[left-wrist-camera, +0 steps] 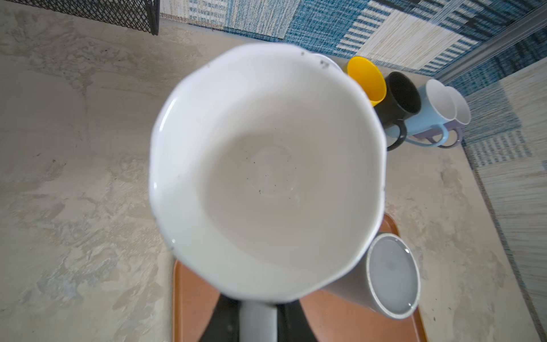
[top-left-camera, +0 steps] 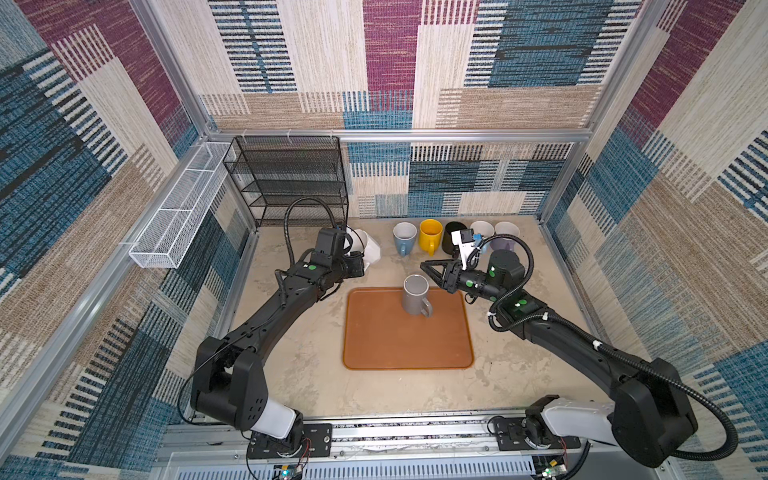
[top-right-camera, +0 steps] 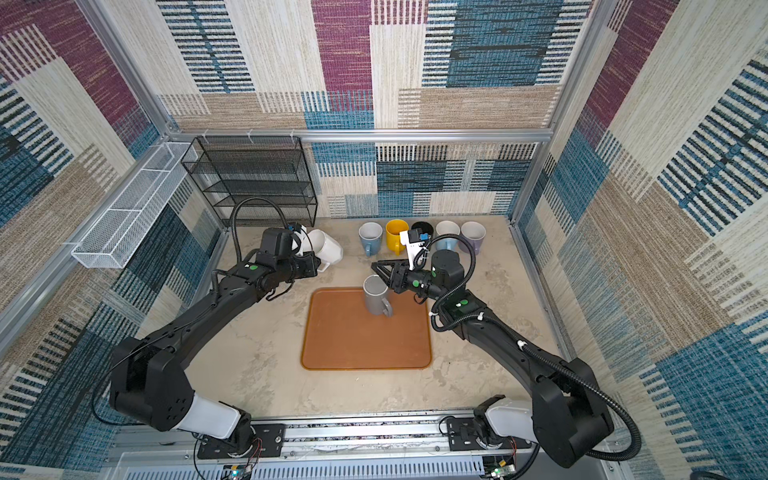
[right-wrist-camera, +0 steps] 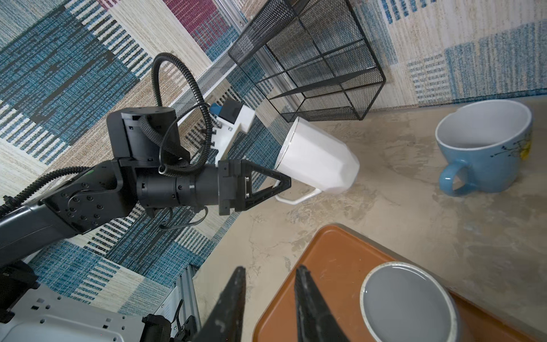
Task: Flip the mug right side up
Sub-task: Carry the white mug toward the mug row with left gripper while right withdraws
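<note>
Tray (top-left-camera: 395, 345): orange-brown, lying flat on the table (top-left-camera: 303, 374), its near half bare.

Grey mug (top-left-camera: 415, 297): stands upside down on the tray at the far edge, right of the middle. Its flat base faces up and its handle points toward the tray's near right. The right wrist view confirms the base is uppermost (right-wrist-camera: 408, 302).

Right gripper (top-left-camera: 426, 267): level with the tray's far edge, held much higher than the grey mug and not touching it. The fingers (right-wrist-camera: 236, 296) stand a little apart with nothing between them.

Left gripper (top-left-camera: 361, 266): just beyond the tray's far-left corner. The fingers are pinched on the handle of the white mug (top-left-camera: 370, 247); the right wrist view shows the clamp on the handle (right-wrist-camera: 288, 182).

White mug, condition: tilted, neither upright nor inverted, with the handle underneath. It appears clear of the table, with a shadow below it (right-wrist-camera: 316, 160). The left wrist view looks straight into its open mouth (left-wrist-camera: 266, 177).

Beyond the tray's far edge, along the back wall, is a row of upright mugs:
- blue-grey mug (top-left-camera: 404, 237)
- yellow mug (top-left-camera: 430, 235)
- black mug (top-left-camera: 451, 239)
- pale blue mug (top-left-camera: 483, 229), partly hidden by the right arm's camera
- lavender mug (top-left-camera: 508, 232)

Farthest, beyond the tray's far-left corner, a black mesh rack (top-left-camera: 291, 178) stands against the back wall. A white wire basket (top-left-camera: 178, 208) hangs on the side wall to its left.
</note>
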Action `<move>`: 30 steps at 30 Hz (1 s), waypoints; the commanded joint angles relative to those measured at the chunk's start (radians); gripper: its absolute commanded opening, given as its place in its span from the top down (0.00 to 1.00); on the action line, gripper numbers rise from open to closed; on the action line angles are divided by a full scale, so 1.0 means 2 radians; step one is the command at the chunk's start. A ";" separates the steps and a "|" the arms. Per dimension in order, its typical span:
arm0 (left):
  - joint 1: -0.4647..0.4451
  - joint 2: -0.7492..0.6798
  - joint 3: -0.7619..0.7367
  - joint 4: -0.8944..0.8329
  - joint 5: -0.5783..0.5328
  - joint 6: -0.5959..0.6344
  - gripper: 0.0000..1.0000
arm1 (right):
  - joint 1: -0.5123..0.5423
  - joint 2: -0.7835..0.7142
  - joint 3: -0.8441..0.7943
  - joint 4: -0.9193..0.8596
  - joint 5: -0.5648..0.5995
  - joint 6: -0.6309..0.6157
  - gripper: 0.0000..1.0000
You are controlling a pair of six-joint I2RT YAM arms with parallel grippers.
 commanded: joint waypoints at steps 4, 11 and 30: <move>-0.007 0.053 0.059 -0.008 -0.046 0.033 1.00 | -0.002 -0.014 -0.009 -0.006 0.011 -0.012 0.68; -0.011 0.117 0.117 -0.020 -0.060 0.035 1.00 | -0.002 -0.043 -0.028 -0.017 0.023 -0.016 0.67; -0.031 0.278 0.281 -0.071 -0.142 0.035 1.00 | -0.004 -0.092 -0.042 -0.070 0.047 -0.045 0.63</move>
